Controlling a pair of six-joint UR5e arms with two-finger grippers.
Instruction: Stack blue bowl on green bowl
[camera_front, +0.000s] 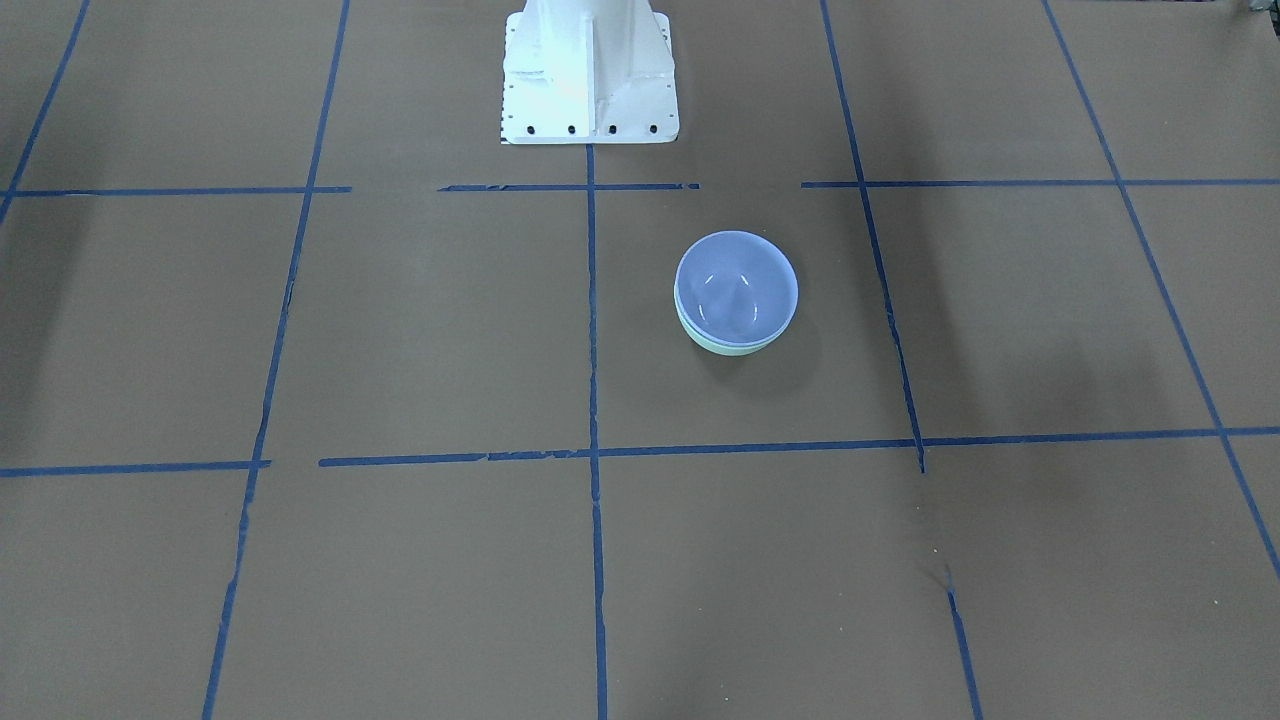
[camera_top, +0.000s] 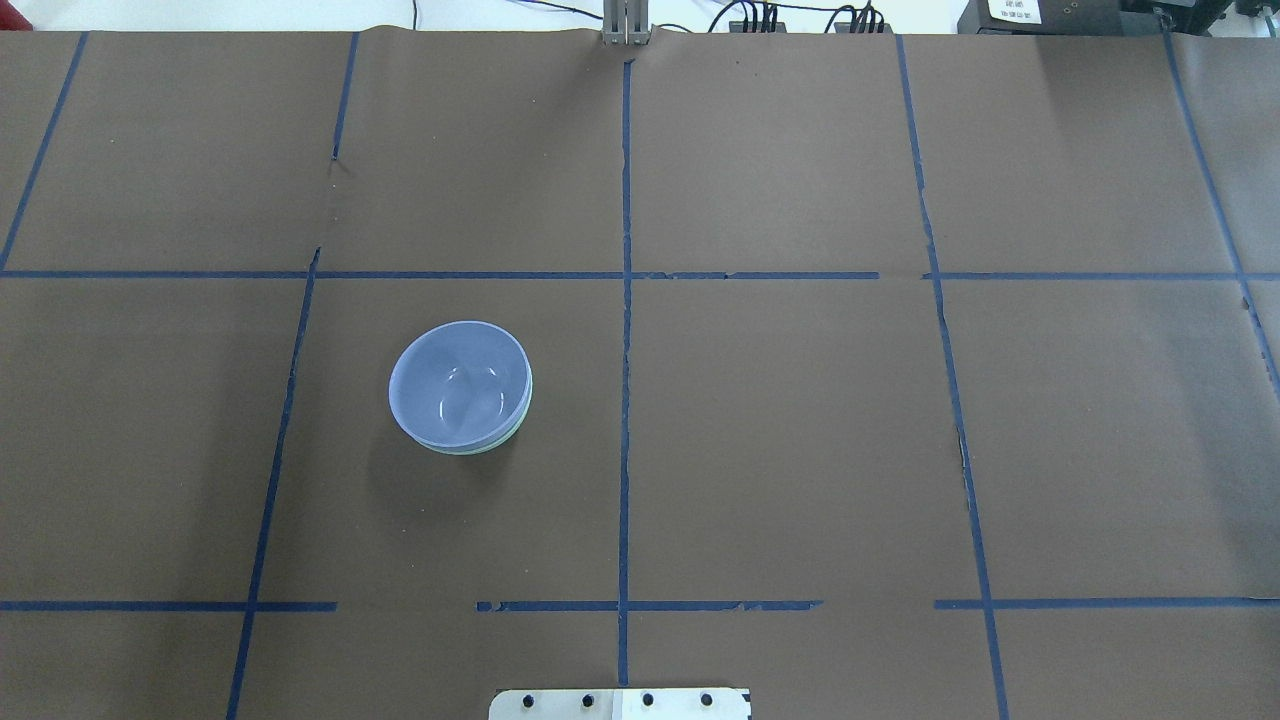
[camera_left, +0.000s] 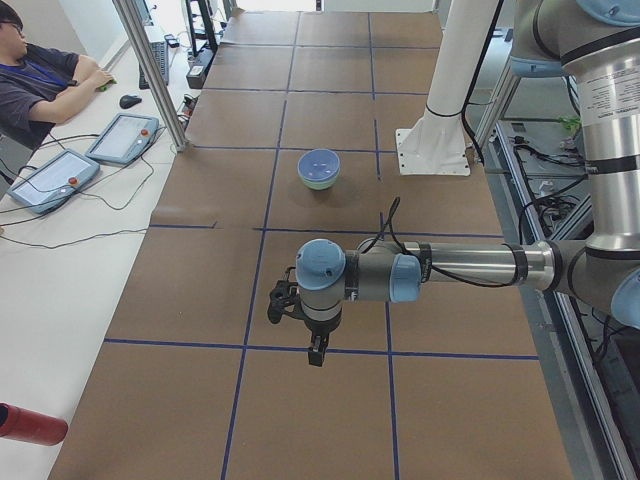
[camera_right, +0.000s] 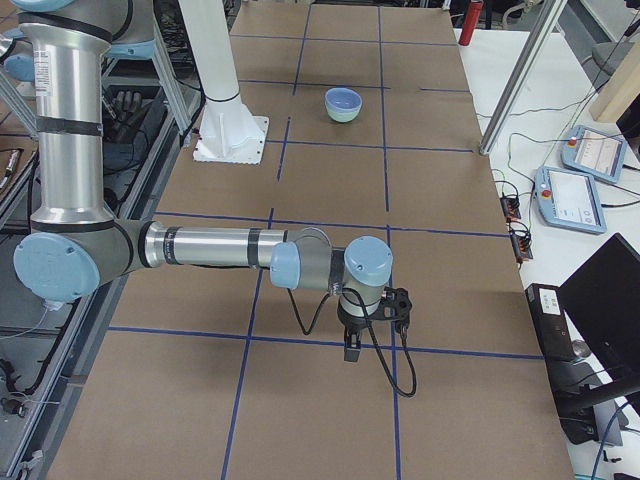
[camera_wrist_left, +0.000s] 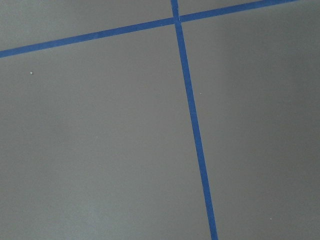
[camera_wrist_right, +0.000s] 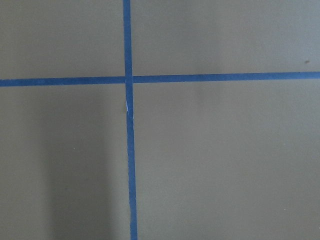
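Left gripper (camera_left: 316, 352) and right gripper (camera_right: 353, 350) are hanging over the table (camera_top: 800, 450), well apart from the bowls; jaw opening cannot be told. Blue bowl (camera_top: 458, 385) is sitting nested in green bowl (camera_top: 503, 437). Judged risk: a low arm sweep past the glossy stack could be sliding or tipping it.

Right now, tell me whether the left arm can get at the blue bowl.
Probably yes: the blue bowl sits nested in the green bowl on that arm's side, nothing beside or over it; the left gripper hangs apart.
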